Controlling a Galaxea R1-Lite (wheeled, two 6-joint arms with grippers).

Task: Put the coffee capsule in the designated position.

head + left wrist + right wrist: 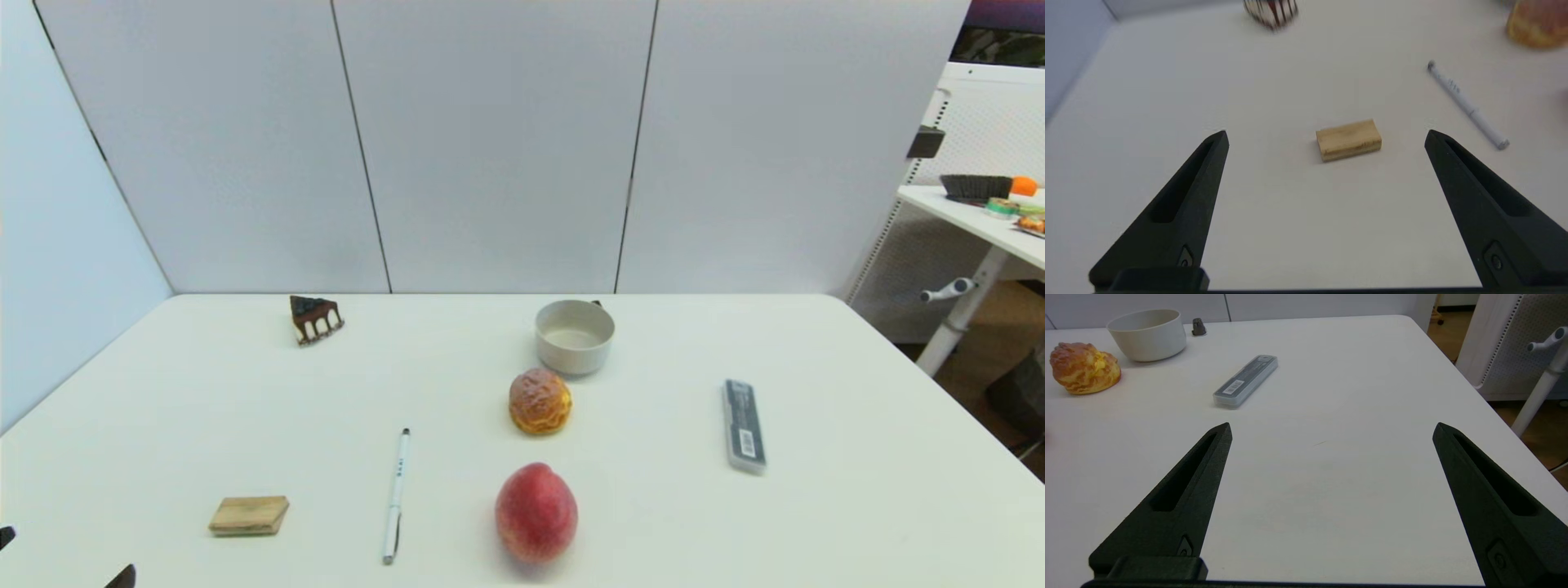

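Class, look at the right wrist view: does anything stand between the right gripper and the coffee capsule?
The grey rectangular case lies roughly along the way from the open right gripper to the small dark coffee capsule, which stands beside the white bowl.

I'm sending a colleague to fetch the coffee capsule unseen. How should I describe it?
Find the white bowl near the table's far edge. Just behind it, on the wall side, stands the coffee capsule, apart from the bowl. It is tiny, dark grey-brown and tapered, far smaller than the bowl or the cream puff.
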